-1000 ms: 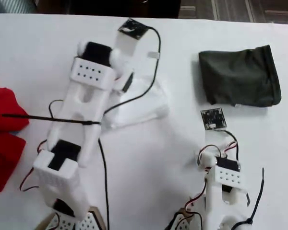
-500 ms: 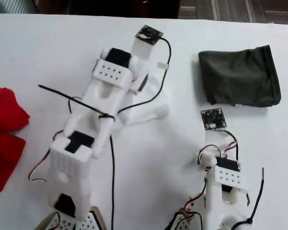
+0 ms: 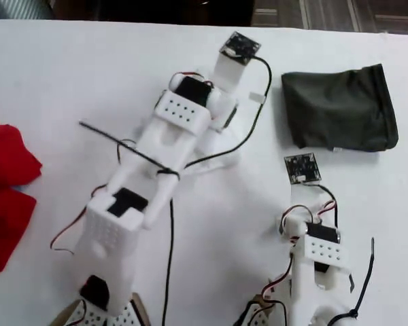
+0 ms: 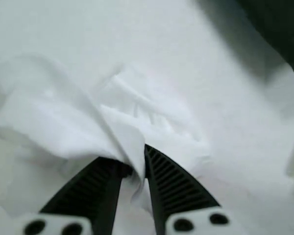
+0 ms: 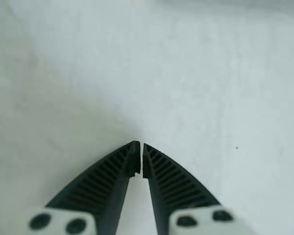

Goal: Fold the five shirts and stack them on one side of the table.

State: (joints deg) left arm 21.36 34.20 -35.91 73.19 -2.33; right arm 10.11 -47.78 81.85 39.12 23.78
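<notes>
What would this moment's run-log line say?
left gripper: shut on white shirt | right gripper: shut, empty, over table | dark green shirt: folded, right side | red garment: bunched, left edge

White shirt (image 4: 54, 117), dark olive shirt (image 3: 340, 109) and red shirt (image 3: 7, 170) show against the white table (image 3: 54, 68).

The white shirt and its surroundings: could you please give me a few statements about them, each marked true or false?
1. The dark green shirt lies folded, apart from the white shirt. True.
2. The right pincer holds the dark green shirt. False: it is shut on nothing, over the bare table.
3. The left pincer is shut on the white shirt. True.
4. The red shirt lies on the dark green shirt. False: it lies at the table's opposite edge.
</notes>
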